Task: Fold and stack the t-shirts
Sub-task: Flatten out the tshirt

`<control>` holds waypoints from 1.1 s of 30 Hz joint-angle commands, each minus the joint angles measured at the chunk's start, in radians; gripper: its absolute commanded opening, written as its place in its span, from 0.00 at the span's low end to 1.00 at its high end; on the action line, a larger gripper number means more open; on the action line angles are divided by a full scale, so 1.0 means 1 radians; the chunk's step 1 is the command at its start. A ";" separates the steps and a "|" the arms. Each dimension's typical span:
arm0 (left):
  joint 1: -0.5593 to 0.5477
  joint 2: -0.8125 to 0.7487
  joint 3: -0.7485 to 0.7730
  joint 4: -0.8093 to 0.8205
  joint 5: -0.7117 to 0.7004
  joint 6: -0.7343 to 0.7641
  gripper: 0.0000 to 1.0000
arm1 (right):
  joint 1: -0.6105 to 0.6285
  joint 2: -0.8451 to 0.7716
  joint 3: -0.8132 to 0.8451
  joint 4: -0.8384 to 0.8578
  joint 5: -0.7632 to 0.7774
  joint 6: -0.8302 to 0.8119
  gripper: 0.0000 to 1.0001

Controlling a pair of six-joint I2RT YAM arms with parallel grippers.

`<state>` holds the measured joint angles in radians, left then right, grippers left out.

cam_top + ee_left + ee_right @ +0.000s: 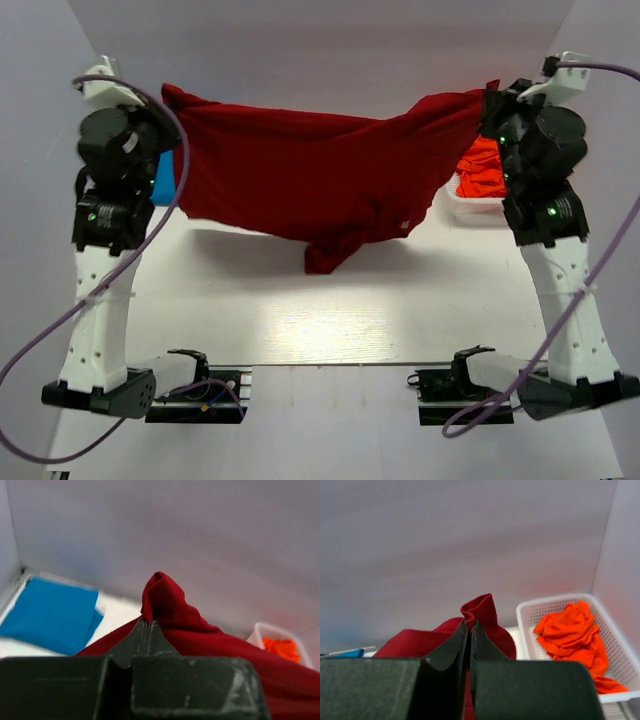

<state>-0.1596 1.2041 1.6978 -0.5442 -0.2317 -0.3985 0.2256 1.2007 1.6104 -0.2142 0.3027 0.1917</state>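
A dark red t-shirt [310,175] hangs stretched in the air between both arms, its lower part drooping toward the white table [330,310]. My left gripper [148,621] is shut on a bunched corner of the red shirt [165,597] at the left. At the right, my right gripper [470,622] is shut on the other corner of the red cloth [480,607]. A folded bright blue t-shirt [50,615] lies flat at the back left, seen in the top view as the blue edge [163,178]. Crumpled orange t-shirts [572,630] fill a basket.
A white mesh basket [530,612] stands at the back right corner, its rim [470,212] showing beside the right arm. Grey walls close the table on the back and both sides. Purple cables loop by each arm.
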 commanded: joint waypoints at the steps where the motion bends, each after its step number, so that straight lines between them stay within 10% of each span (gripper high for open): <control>1: 0.005 -0.046 0.112 0.000 0.025 0.064 0.00 | -0.003 -0.090 0.072 0.038 -0.007 -0.075 0.00; 11: 0.014 -0.057 0.436 -0.105 0.135 0.124 0.00 | -0.002 -0.242 0.218 0.013 -0.019 -0.129 0.00; 33: 0.014 -0.302 0.477 -0.083 0.384 0.081 0.00 | -0.003 -0.471 0.333 -0.005 0.012 -0.242 0.00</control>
<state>-0.1524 0.8974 2.1731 -0.6422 0.1619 -0.3153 0.2245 0.7322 1.9305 -0.2436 0.2775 -0.0235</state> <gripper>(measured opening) 0.009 0.030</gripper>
